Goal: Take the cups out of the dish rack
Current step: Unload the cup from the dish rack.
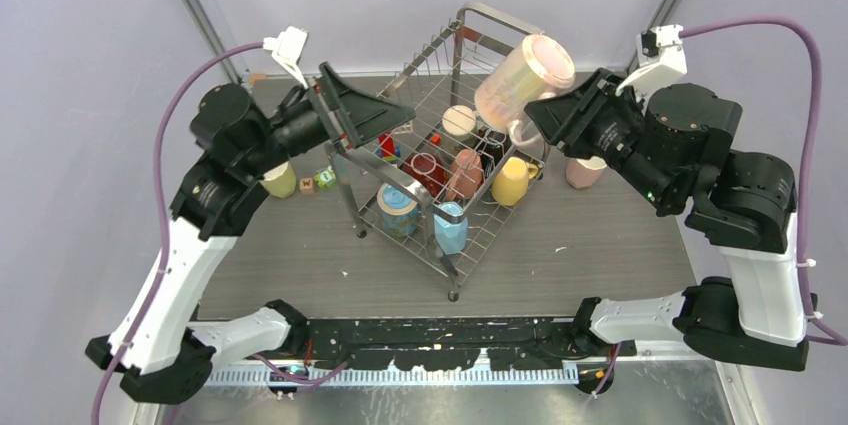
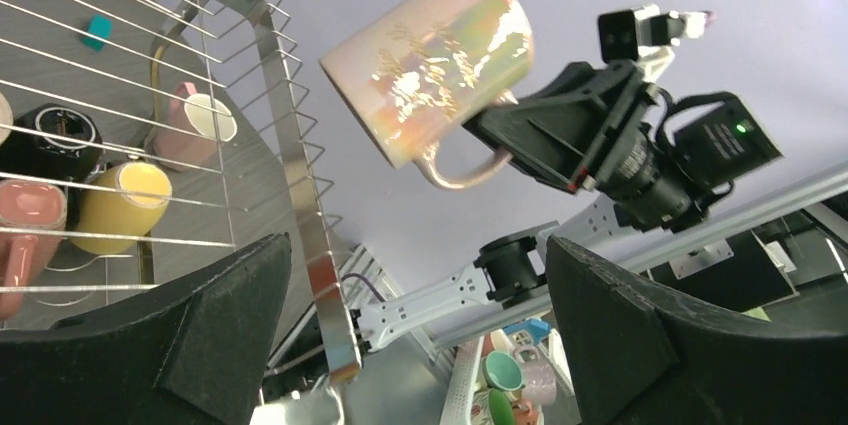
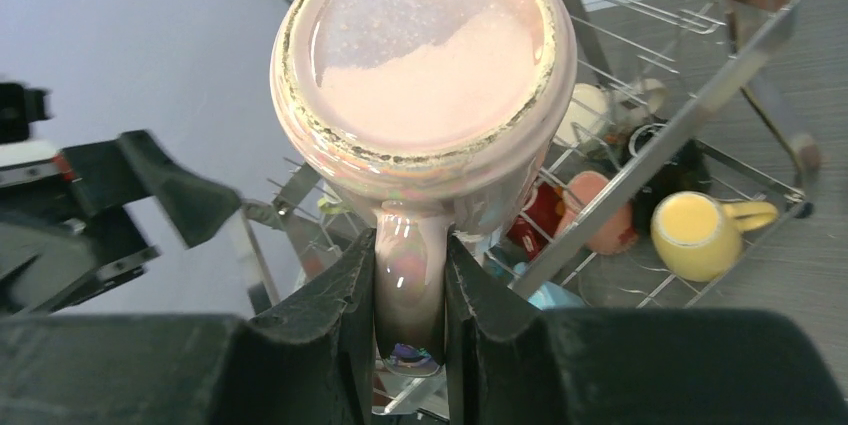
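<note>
Lighting was bright, even and diffuse, from above. Shadows under the dish rack [image 1: 497,15] were faint. Iridescent glare sat on the pink mug [image 2: 432,65]. Near fingers [image 3: 330,330] of the right gripper [image 3: 410,250] looked slightly soft. Wrist views bowed at the edges.

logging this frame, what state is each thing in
pearly mug, held by its handle, tilted, above rack
right gripper, shut on pearly mug
left gripper, open, empty
rack, standing on table, not yet empty
yellow mug, in rack
</note>
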